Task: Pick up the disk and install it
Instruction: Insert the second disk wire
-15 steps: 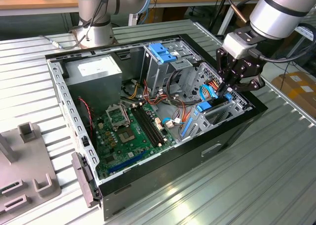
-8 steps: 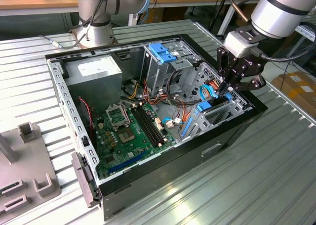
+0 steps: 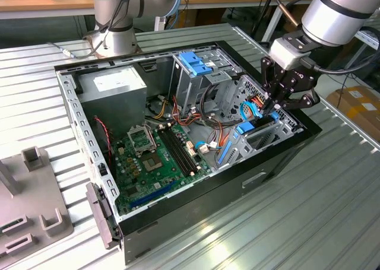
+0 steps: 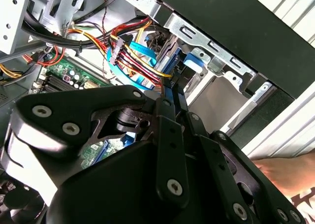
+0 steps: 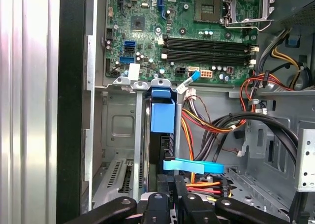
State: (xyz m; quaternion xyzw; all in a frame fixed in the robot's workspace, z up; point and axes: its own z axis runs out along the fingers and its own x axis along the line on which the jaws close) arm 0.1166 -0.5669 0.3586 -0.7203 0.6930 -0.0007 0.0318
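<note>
Blue-railed, the disk (image 5: 162, 116) stands on edge in its bay slot (rails guiding it), the claw (image 3: 274, 104) clenched on its end.

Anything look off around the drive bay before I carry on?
The red, yellow and orange wire bundle and a flat blue cable hang loose right beside the pincer at the drive cage, close enough that they might snag. Nothing looks damaged or spilled.

We see the open computer case (image 3: 279, 157) from above and off one corner in the exterior view. Both wrist views look close into its drive bay, sharing the coloured cables (image 4: 138, 61) (image 5: 197, 130).
</note>
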